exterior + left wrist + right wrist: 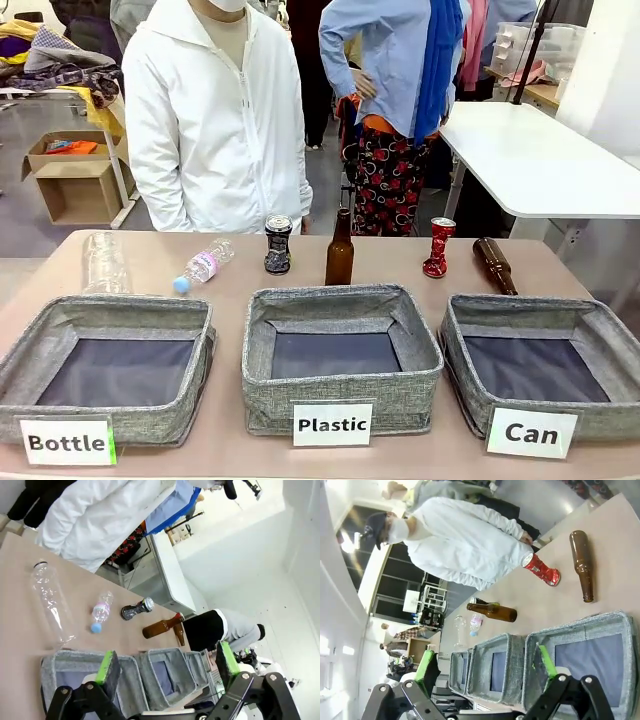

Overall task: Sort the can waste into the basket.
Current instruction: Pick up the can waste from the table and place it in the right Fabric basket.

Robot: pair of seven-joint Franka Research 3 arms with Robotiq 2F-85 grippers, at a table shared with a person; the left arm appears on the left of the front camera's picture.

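We are looking across the surface (390, 270). The basket (600, 418) labelled "Can" is sitting at 4 o'clock, its dark lining showing bare. A crushed red can (438, 248) is standing just beyond it at 11 o'clock. A dark can (278, 245) is standing farther off at 10 o'clock, beside an upright brown bottle (340, 250). Our left gripper (166, 660) and right gripper (486, 661) are hovering with jaws apart.

The basket (520, 318) ran off the front view's right edge. Beyond it, leftward, the print on the dark can (278, 245) was too small to read (likewise on the red can (438, 248)). In the right wrist view, one of the fingers (546, 662) hid part of its wall.
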